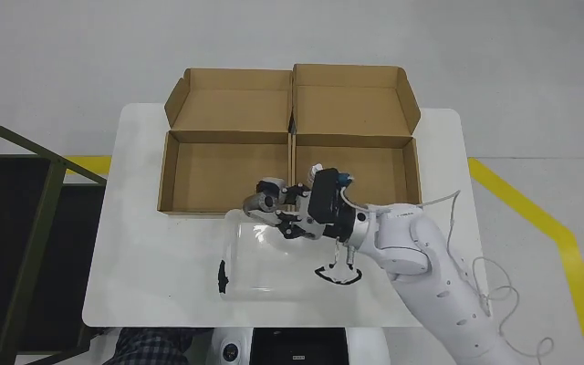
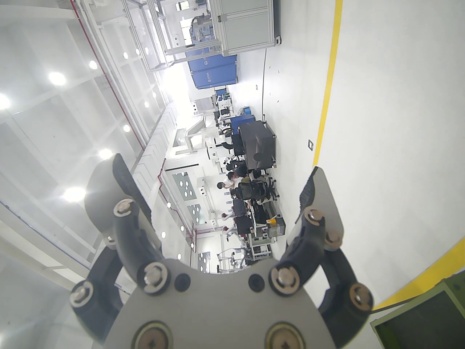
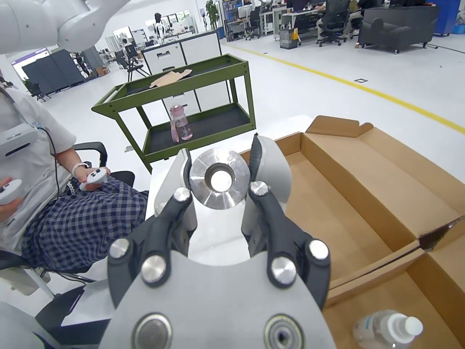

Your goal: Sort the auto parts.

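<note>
A silver metal disc with a centre hole (image 3: pixel 226 202) sits clamped between the pads of my right gripper (image 3: pixel 219 168). Seen from above, that gripper (image 1: pixel 260 199) and the disc (image 1: pixel 265 194) hang just in front of the left cardboard box (image 1: pixel 224 175), over the far corner of a clear plastic tray (image 1: pixel 265 290). A curved black part (image 1: pixel 222 276) lies at the tray's left end. A thin black curved piece near its right end is attached to my right arm. My left gripper (image 2: pixel 218 187) is open, holds nothing, and faces the room away from the table.
Two open cardboard boxes stand side by side at the back, the left one (image 3: pixel 327 190) and the right one (image 1: pixel 356 173); a small clear bottle (image 3: pixel 388 328) lies in the right one. A green cart (image 3: pixel 181 110) stands left of the table. The table edge (image 1: pixel 109 274) is bare.
</note>
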